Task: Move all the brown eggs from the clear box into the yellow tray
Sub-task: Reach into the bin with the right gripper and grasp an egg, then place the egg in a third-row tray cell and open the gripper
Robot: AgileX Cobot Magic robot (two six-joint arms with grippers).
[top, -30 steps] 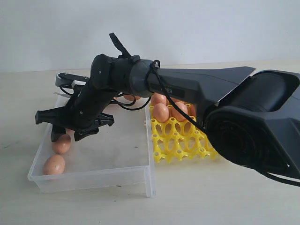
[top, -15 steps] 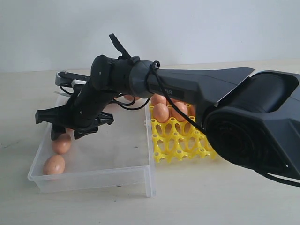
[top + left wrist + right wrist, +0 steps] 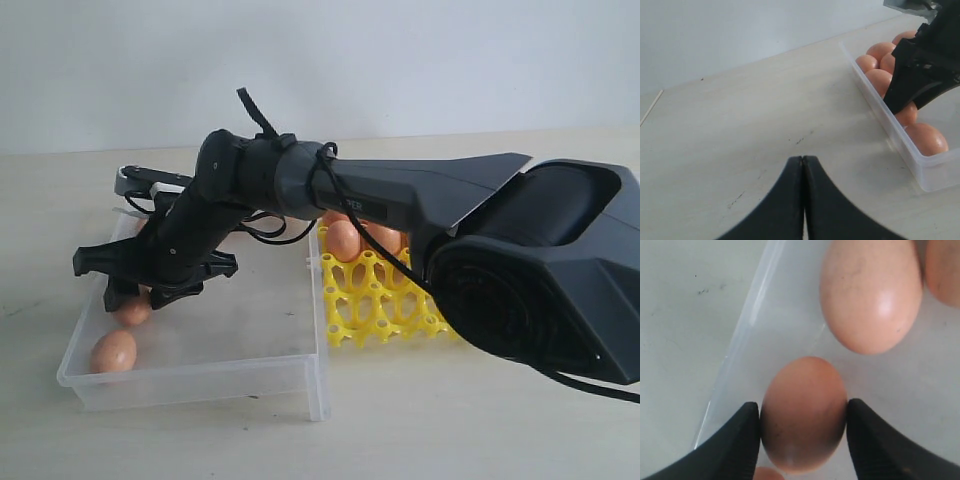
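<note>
My right gripper (image 3: 130, 298) is down in the left end of the clear box (image 3: 200, 382). Its two fingers press both sides of a brown egg (image 3: 803, 412), which lies near the box wall (image 3: 747, 325). This same egg (image 3: 132, 311) shows under the fingers in the exterior view, and another egg (image 3: 113, 351) lies nearer the front corner. More eggs (image 3: 880, 50) crowd the box's far end. The yellow tray (image 3: 385, 300) stands right of the box with eggs (image 3: 343, 240) in its back cups. My left gripper (image 3: 803, 159) is shut and empty, over bare table beside the box.
A larger egg (image 3: 870, 295) lies just beyond the gripped one. The right arm's big black body (image 3: 540, 290) spans the tray and hides part of it. A pale wall stands behind the table.
My right gripper has sunk a little lower into the box and its fingers have drawn in against the egg. The other eggs have not moved.
</note>
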